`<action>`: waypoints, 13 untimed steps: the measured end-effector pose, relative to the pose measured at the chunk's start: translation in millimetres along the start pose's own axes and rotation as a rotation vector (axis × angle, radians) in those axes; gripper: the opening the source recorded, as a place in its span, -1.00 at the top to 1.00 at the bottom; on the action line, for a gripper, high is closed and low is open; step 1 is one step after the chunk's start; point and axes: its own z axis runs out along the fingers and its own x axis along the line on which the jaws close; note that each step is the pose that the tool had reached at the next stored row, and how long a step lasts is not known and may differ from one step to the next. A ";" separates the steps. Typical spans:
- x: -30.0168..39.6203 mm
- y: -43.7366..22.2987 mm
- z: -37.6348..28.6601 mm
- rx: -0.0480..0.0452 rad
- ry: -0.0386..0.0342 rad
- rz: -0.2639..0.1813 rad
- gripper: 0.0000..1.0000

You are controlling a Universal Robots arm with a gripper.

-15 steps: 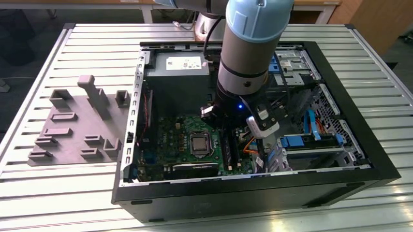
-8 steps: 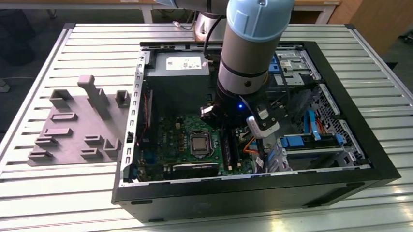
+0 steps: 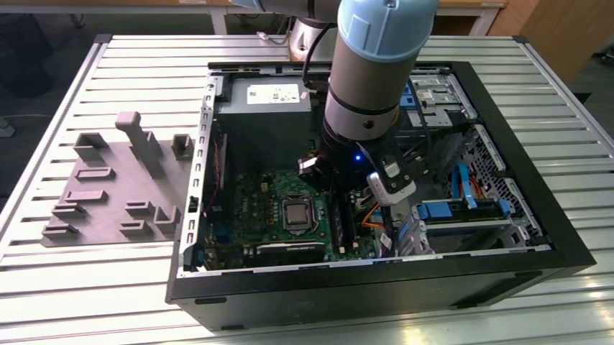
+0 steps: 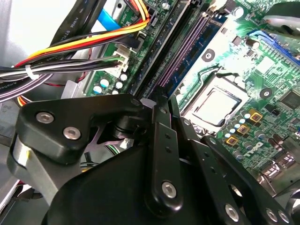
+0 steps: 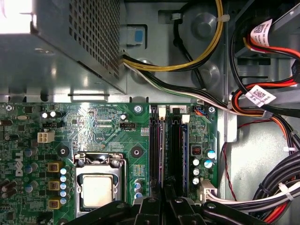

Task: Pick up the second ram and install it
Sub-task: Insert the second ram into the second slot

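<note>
My gripper (image 3: 338, 205) is down inside the open computer case, over the memory slots (image 5: 157, 150) beside the processor socket (image 5: 97, 190) on the green motherboard (image 5: 93, 126). In both wrist views the black fingers (image 4: 159, 122) come together over the slots, with only a narrow gap between them. The second ram (image 5: 173, 154) shows as a thin dark stick, edge-on, running along the slots from between the fingertips. The gripper (image 5: 165, 201) looks shut on it, and I cannot tell how deep the stick sits in its slot.
The black case wall (image 3: 384, 284) rings the work area. Bundled cables (image 5: 276, 183) and a white connector (image 5: 206, 190) lie close beside the slots. The perforated power supply (image 5: 89, 33) is beyond the board. A grey fixture plate (image 3: 115, 187) rests on the slatted table at the exterior view's left.
</note>
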 end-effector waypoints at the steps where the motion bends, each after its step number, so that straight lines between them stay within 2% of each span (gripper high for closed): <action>1: 0.0 0.0 0.0 -0.0001 0.0000 0.000 0.73; 13: 0.0 0.0 0.9 -0.0004 0.0001 -0.009 0.73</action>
